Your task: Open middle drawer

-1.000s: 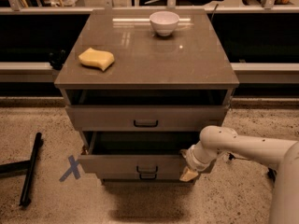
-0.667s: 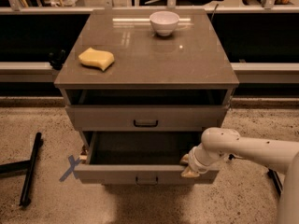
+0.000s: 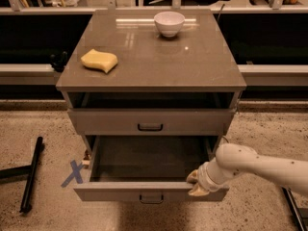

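The middle drawer (image 3: 120, 192) is pulled far out of the grey-beige cabinet (image 3: 77, 83), and its dark inside shows empty. Its small black handle (image 3: 151, 198) sits at the centre of the front. My gripper (image 3: 196, 184) is at the right part of the drawer front's top edge. One tan fingertip (image 3: 192, 176) is inside the drawer and the other is on the outside of the front, so the gripper is shut on the panel. My white arm (image 3: 260, 167) reaches in from the right. The top drawer (image 3: 150, 121) is closed. The lowest drawer is hidden under the open one.
A white bowl (image 3: 169, 23) and a yellow sponge (image 3: 99, 60) lie on the cabinet top. A blue X mark (image 3: 73, 173) is on the speckled floor at the left, beside a black bar (image 3: 31, 174). Dark shelving runs behind the cabinet.
The middle drawer has slid further out toward the camera, and my gripper has moved with its front edge. The bowl and sponge have not moved.
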